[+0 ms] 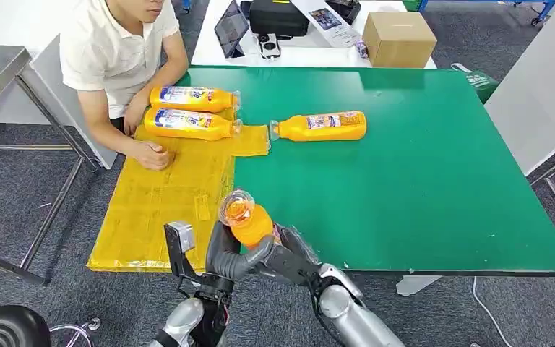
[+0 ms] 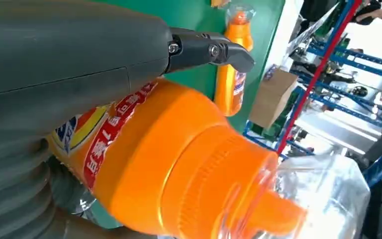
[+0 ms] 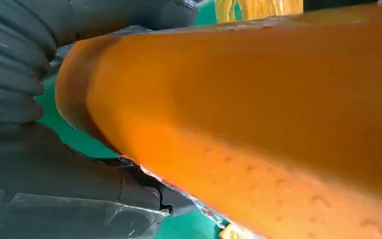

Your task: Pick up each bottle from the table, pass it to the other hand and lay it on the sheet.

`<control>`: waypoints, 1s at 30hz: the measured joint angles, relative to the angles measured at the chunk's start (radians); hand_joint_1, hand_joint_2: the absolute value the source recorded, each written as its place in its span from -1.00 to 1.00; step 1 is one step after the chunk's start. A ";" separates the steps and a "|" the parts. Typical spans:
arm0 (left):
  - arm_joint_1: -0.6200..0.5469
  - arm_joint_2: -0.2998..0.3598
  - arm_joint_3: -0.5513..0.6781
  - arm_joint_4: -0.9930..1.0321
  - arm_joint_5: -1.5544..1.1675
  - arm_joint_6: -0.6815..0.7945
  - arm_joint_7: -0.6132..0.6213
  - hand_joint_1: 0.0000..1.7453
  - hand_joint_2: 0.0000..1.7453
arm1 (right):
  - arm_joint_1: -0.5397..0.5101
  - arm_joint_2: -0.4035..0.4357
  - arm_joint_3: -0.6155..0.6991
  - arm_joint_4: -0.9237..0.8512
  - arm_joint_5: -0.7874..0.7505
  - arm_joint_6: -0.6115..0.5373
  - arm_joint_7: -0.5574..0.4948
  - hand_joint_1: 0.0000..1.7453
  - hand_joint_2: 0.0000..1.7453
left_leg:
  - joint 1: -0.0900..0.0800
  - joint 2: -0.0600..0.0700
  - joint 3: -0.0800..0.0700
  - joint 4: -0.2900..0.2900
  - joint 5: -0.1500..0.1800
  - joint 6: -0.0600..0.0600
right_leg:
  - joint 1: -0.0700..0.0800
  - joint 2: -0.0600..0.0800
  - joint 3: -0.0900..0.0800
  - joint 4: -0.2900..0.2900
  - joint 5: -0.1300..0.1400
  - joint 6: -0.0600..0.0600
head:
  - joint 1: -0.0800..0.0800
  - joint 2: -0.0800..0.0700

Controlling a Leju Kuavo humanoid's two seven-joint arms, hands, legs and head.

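Note:
An orange bottle (image 1: 246,219) with a clear cap stands upright over the table's near edge, between my two hands. My left hand (image 1: 220,253) is open around it on the left and my right hand (image 1: 289,256) holds its lower body from the right. In the left wrist view the bottle (image 2: 179,164) lies under the thumb of my left hand (image 2: 79,55). In the right wrist view its orange body (image 3: 258,109) is pressed against my right hand (image 3: 40,74). Two more bottles (image 1: 191,97) (image 1: 188,123) lie on the yellow sheet (image 1: 159,210). Another bottle (image 1: 321,126) lies on the green table (image 1: 419,181).
A person sits at the far left corner, one hand (image 1: 149,154) resting on the sheet. A cardboard box (image 1: 398,37), a tablet and a black case stand on the white table behind. A grey metal table (image 1: 0,65) is at the left.

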 measured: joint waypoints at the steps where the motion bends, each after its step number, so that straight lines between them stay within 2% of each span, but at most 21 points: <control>1: -0.005 0.000 0.001 0.003 0.006 0.000 0.002 1.00 1.00 | -0.004 0.000 0.002 0.003 -0.009 0.003 0.001 1.00 1.00 | 0.000 0.000 0.000 0.000 0.000 0.000 | 0.000 0.000 0.000 0.000 0.000 0.000 | 0.000 0.000; 2: -0.010 0.000 0.002 0.006 0.011 0.000 0.004 1.00 1.00 | -0.008 0.000 0.004 0.006 -0.015 0.005 0.001 0.36 1.00 | 0.000 0.000 0.000 0.000 0.000 0.000 | 0.000 0.000 0.000 0.000 0.000 0.000 | 0.000 0.000; 3: -0.012 0.000 0.003 0.008 0.016 -0.002 0.007 1.00 1.00 | -0.010 0.000 0.006 0.009 -0.018 0.005 0.001 -1.00 1.00 | 0.000 0.000 0.000 0.000 0.000 0.000 | 0.000 0.000 0.000 0.000 0.000 0.000 | 0.000 0.000; 10: -0.015 0.000 0.024 0.011 0.069 -0.050 0.030 1.00 1.00 | -0.019 0.000 0.016 0.029 -0.050 0.004 -0.017 -1.00 1.00 | 0.000 0.000 0.000 0.000 0.000 0.000 | 0.000 0.000 0.000 0.000 0.000 0.000 | 0.000 0.000; 16: -0.032 0.000 0.029 0.026 0.004 0.020 0.023 1.00 1.00 | -0.017 0.004 0.012 0.029 -0.087 0.016 -0.034 -1.00 1.00 | 0.000 0.000 0.000 0.000 0.000 0.000 | 0.000 0.000 0.000 0.000 0.000 0.000 | 0.000 0.000; 23: -0.047 0.000 0.029 0.043 -0.006 0.030 0.006 1.00 1.00 | -0.009 0.008 0.008 0.016 -0.096 0.007 -0.032 -1.00 1.00 | 0.000 0.000 0.000 0.000 0.000 0.000 | 0.000 0.000 0.000 0.000 0.000 0.000 | 0.000 0.000; 30: -0.050 0.004 0.092 -0.006 -0.020 0.092 -0.010 1.00 1.00 | 0.043 0.011 -0.022 -0.074 -0.022 -0.223 -0.069 -1.00 1.00 | 0.000 -0.001 0.000 0.000 0.000 0.000 | 0.000 -0.001 -0.001 0.000 0.000 0.000 | 0.000 0.000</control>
